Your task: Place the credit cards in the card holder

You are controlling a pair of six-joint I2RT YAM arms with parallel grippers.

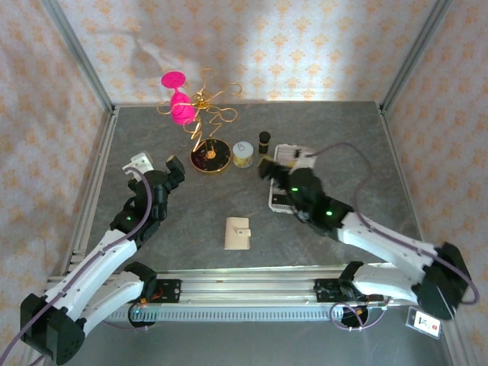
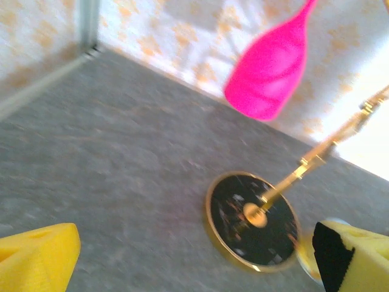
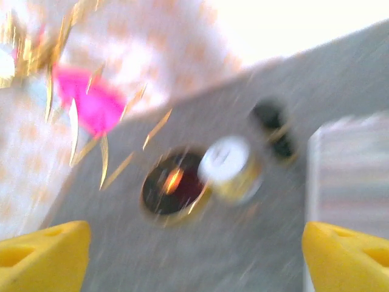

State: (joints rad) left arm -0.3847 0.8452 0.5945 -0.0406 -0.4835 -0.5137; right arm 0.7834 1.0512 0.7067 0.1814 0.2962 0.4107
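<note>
Left fingers (image 1: pixel 158 165), right fingers (image 1: pixel 284 162): wide open, empty
Wallet (image 1: pixel 238 232): shut, 6 o'clock of jar (image 1: pixel 243 155)
Tip: probably unsnap strap first

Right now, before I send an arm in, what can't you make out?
- Credit cards: cannot locate them; in the top view the right arm covers part of the clear case.
- Right wrist view: motion blur smears the small jar and dark bottle.
- Left wrist view: pink piece cut off by top edge; jar mostly behind a yellow fingertip.
- Card holder: too small in top view to tell if its snap is fastened.
</note>
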